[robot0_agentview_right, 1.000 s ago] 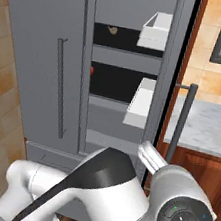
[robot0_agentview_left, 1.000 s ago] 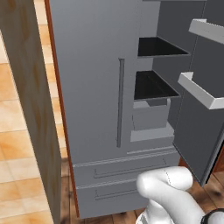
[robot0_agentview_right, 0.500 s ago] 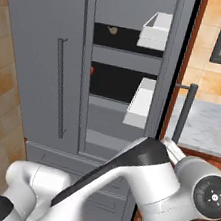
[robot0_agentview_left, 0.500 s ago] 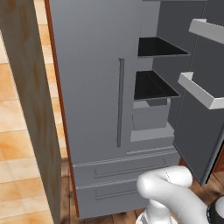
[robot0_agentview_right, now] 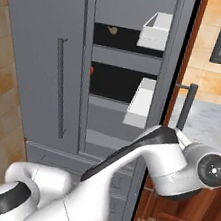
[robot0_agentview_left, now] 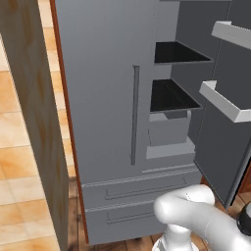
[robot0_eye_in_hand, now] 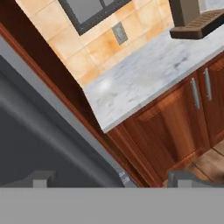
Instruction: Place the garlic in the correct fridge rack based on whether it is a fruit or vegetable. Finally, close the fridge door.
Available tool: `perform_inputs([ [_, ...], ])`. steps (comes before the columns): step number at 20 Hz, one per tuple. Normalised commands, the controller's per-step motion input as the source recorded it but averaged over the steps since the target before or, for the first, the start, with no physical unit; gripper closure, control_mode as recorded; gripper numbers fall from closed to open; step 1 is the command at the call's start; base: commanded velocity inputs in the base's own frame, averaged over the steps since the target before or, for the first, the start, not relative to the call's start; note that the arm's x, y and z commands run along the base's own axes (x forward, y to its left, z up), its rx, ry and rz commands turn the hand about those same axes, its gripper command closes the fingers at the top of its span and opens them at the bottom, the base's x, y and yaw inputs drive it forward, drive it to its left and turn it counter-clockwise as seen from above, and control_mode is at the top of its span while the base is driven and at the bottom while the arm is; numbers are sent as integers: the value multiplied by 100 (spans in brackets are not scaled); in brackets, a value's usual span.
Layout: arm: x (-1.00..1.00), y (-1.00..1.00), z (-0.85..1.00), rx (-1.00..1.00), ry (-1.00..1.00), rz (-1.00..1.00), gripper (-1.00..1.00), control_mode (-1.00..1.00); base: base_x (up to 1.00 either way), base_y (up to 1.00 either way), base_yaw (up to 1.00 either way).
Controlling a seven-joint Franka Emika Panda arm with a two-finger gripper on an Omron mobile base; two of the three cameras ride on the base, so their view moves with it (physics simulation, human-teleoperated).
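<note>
From the left base camera I see my arm [robot0_agentview_left: 196, 215] low at the bottom right, a white elbow bent in front of the fridge drawers [robot0_agentview_left: 137, 196], with the hand itself past the frame edge. Up and to the left of it the fridge [robot0_agentview_left: 103, 98] stands with its right door [robot0_agentview_left: 230, 122] swung open; the rack [robot0_agentview_left: 179, 53] and the lower shelf [robot0_agentview_left: 171, 95] both look bare from this side, and a grey bin [robot0_agentview_left: 169, 130] sits under the lower shelf. From the right base camera the arm sweeps up from the lower left and the wrist [robot0_agentview_right: 194, 169] ends near the open door's edge, just below the door handle [robot0_agentview_right: 186, 107]. High above and to the left of the wrist the garlic [robot0_agentview_right: 112, 30] lies on the rack, toward its left side, and a small red fruit [robot0_agentview_right: 92, 70] sits at the left end of the lower shelf. Two white door bins [robot0_agentview_right: 156, 28] hang on the open door, and I cannot tell what is in them. In the hand camera my two fingertips [robot0_eye_in_hand: 41, 179] sit wide apart with nothing between them, so the gripper [robot0_eye_in_hand: 111, 180] is released and empty. It looks past the dark grey door edge [robot0_eye_in_hand: 57, 131] toward a marble counter [robot0_eye_in_hand: 153, 74], wooden cabinets [robot0_eye_in_hand: 175, 127] below it and tan tiles behind.
</note>
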Motion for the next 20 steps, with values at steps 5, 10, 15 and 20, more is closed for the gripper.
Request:
perform_inputs([
  [5, 67, 0, 0, 0, 0, 7, -100, -100, 0, 0, 0],
  [10, 59, 17, 0, 2, 0, 17, -100, -100, 0, 0, 0],
  [15, 54, 40, 0, 9, 0, 24, -100, -100, 0, 0, 0],
  [20, 36, 86, 0, 12, 0, 29, -100, -100, 0, 0, 0],
])
